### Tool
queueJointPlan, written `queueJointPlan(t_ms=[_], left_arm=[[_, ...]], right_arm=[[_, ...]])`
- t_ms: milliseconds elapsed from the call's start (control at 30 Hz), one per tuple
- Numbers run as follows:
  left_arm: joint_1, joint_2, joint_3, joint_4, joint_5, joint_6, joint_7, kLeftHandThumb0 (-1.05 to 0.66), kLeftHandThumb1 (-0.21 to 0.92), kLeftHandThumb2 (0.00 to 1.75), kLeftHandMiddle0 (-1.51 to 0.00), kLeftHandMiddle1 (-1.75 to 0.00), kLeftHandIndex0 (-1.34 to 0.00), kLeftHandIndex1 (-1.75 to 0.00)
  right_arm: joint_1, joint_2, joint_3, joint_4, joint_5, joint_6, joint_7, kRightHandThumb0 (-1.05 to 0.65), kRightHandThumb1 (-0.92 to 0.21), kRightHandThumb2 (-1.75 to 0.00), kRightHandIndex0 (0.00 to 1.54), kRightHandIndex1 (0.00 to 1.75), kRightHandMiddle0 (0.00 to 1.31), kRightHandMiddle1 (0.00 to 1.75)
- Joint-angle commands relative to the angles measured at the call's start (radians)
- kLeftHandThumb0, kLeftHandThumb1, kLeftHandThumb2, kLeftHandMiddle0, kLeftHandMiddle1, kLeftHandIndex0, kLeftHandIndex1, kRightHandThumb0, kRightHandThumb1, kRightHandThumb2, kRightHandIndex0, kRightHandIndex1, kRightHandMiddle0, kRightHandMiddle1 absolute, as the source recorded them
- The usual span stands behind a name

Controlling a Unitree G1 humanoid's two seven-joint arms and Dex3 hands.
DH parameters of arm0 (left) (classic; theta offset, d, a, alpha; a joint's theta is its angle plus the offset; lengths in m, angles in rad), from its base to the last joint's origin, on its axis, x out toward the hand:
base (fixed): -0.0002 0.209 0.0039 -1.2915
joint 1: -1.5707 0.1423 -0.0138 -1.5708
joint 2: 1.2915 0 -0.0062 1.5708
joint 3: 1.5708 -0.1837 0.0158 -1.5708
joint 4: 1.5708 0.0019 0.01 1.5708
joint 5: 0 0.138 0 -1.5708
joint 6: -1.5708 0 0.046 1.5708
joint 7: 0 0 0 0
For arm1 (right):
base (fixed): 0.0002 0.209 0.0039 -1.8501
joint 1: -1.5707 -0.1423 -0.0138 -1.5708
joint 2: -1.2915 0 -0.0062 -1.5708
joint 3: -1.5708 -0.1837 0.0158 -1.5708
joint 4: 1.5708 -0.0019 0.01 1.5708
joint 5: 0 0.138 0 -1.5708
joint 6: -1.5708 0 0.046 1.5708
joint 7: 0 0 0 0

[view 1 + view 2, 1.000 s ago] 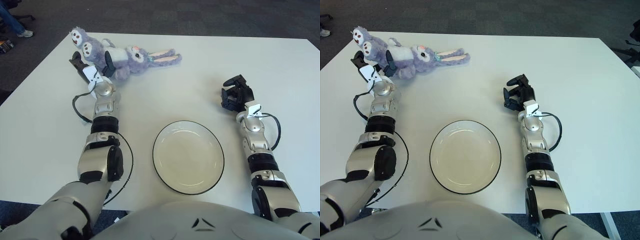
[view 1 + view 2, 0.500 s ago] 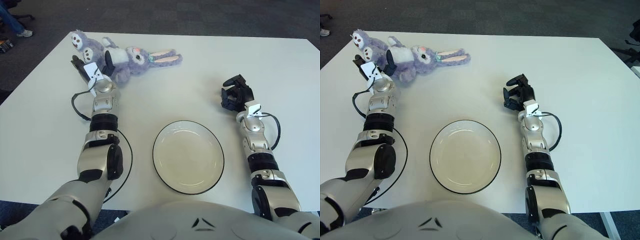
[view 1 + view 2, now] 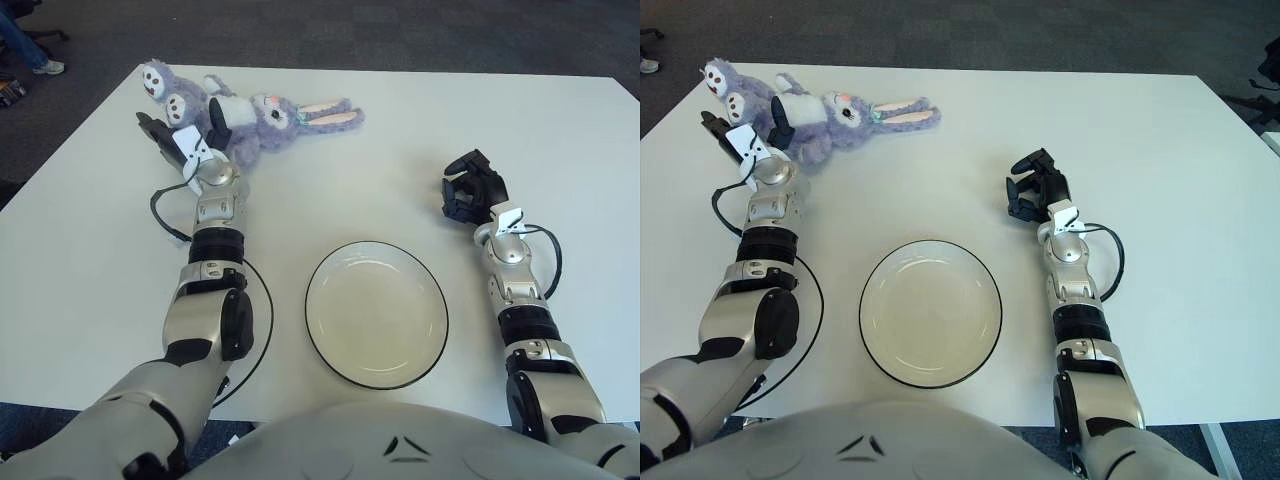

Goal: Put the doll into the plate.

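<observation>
The doll (image 3: 262,118), a purple plush rabbit with long pink-lined ears, lies on its side at the far left of the white table (image 3: 350,185). My left hand (image 3: 182,135) is at its legs. One dark finger (image 3: 217,124) lies against the body and the others (image 3: 150,128) reach out to the left of the feet, so the fingers are spread and not closed on it. The plate (image 3: 376,312), white with a dark rim, sits near the front middle with nothing in it. My right hand (image 3: 470,190) shows to the right of the plate, fingers loosely bent, holding nothing.
A black cable (image 3: 165,215) loops beside my left wrist. The table's far edge (image 3: 400,73) runs just behind the doll, with dark carpet beyond. A person's leg and shoe (image 3: 40,55) show at the far left corner.
My left hand has crept a little forward and right against the doll's legs, its fingers still spread. The doll has barely shifted. The right hand has not moved.
</observation>
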Motion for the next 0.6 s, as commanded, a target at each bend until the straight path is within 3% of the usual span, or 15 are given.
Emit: queueJointPlan(t_ms=[0, 33, 67, 100, 133, 167, 300, 567], left_arm=[[-0.04, 0.0, 0.011, 0.04, 0.002, -0.044, 0.033, -0.52, 0.4, 0.83, -0.04, -1.18, 0.0, -0.71], [-0.044, 0.001, 0.013, 0.049, 0.0, -0.054, 0.036, -0.52, 0.39, 0.84, -0.05, -1.18, 0.0, -0.75], [-0.047, 0.001, 0.015, 0.057, -0.002, -0.062, 0.038, -0.5, 0.37, 0.87, -0.08, -1.31, -0.01, -1.03], [-0.049, 0.002, 0.016, 0.064, -0.002, -0.071, 0.041, -0.49, 0.36, 0.88, -0.09, -1.36, -0.01, -1.14], [-0.049, 0.003, 0.017, 0.068, -0.002, -0.078, 0.042, -0.47, 0.4, 0.89, -0.16, -1.5, -0.25, -1.24], [-0.052, 0.003, 0.017, 0.081, 0.007, -0.106, 0.061, -0.46, 0.42, 0.89, -0.21, -1.59, -0.42, -1.3], [-0.062, 0.007, 0.015, 0.124, 0.027, -0.178, 0.107, -0.44, 0.46, 0.89, -0.37, -1.71, -0.64, -1.4], [-0.087, 0.015, 0.016, 0.192, 0.033, -0.226, 0.152, -0.45, 0.44, 0.9, -0.58, -1.74, -0.74, -1.39]], right_arm=[[0.038, 0.002, 0.003, 0.03, 0.005, 0.01, 0.01, -0.01, -0.52, -1.09, 0.36, 1.75, 0.34, 1.74], [0.037, 0.0, 0.005, 0.033, 0.002, 0.006, 0.011, -0.01, -0.51, -1.09, 0.36, 1.75, 0.34, 1.74], [0.036, -0.001, 0.006, 0.036, 0.0, 0.004, 0.012, -0.01, -0.51, -1.09, 0.36, 1.75, 0.35, 1.74], [0.036, -0.003, 0.008, 0.039, -0.002, 0.0, 0.012, -0.01, -0.51, -1.09, 0.37, 1.75, 0.35, 1.74], [0.035, -0.004, 0.009, 0.041, -0.004, -0.002, 0.013, -0.01, -0.51, -1.09, 0.37, 1.75, 0.35, 1.74], [0.034, -0.006, 0.011, 0.045, -0.009, -0.005, 0.012, -0.01, -0.51, -1.09, 0.37, 1.75, 0.35, 1.74], [0.031, -0.014, 0.019, 0.056, -0.022, -0.017, 0.011, -0.01, -0.51, -1.09, 0.36, 1.75, 0.34, 1.74], [0.028, -0.026, 0.032, 0.071, -0.026, -0.032, 0.022, -0.01, -0.52, -1.08, 0.36, 1.75, 0.34, 1.74]])
